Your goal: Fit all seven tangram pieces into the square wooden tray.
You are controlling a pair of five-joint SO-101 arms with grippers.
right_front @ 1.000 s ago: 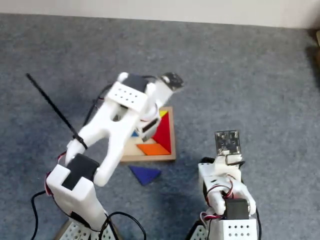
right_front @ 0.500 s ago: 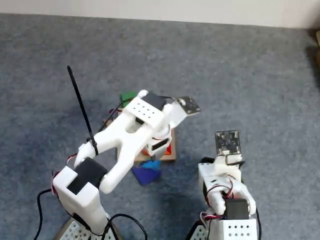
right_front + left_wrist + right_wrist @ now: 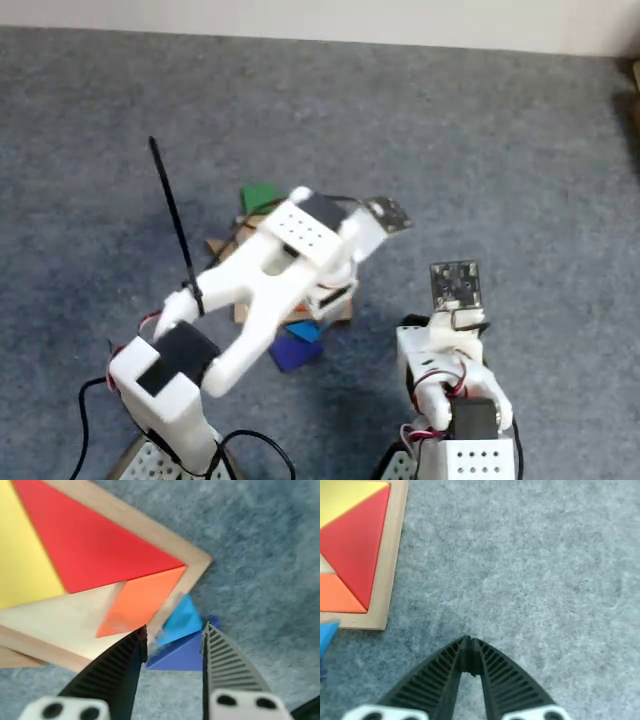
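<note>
High view overhead; wrist views close, sharing tray [image 3: 196, 560].

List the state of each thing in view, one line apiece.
left gripper, open.
right gripper, shut over carpet.
wooden tray, partly filled.
red triangle, seated in tray.
orange piece, seated in tray.
light blue piece, outside tray.
dark blue triangle, outside tray.
</note>
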